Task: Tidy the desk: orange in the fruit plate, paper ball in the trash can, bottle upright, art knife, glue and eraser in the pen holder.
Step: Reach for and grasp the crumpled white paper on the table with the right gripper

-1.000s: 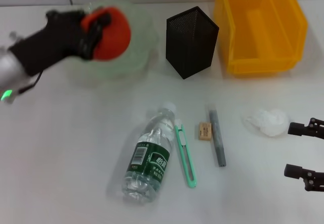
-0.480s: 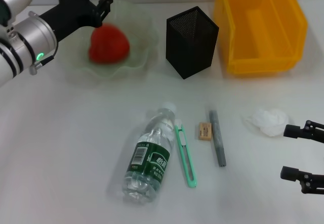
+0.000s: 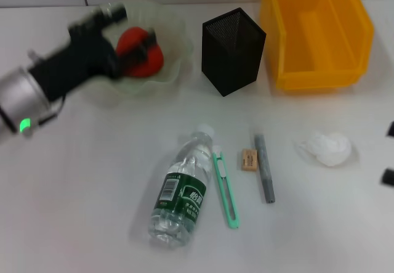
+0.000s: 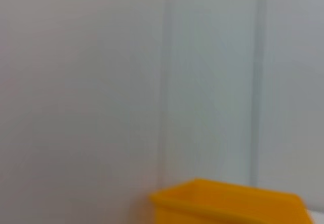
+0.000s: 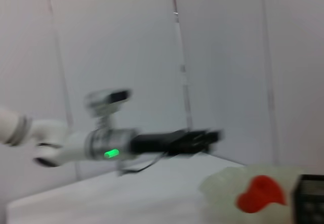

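Fingers (image 3: pixel 149 39) of the left gripper stood spread beside the orange (image 3: pixel 140 53); it lay freed in the fruit plate (image 3: pixel 175 36); right fingers' state untellable.

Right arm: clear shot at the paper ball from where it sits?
Probably yes. The right gripper is at the table's right edge, with bare tabletop between it and the paper ball. The nearest item, the grey glue stick, lies on the ball's far side, so nothing blocks it.
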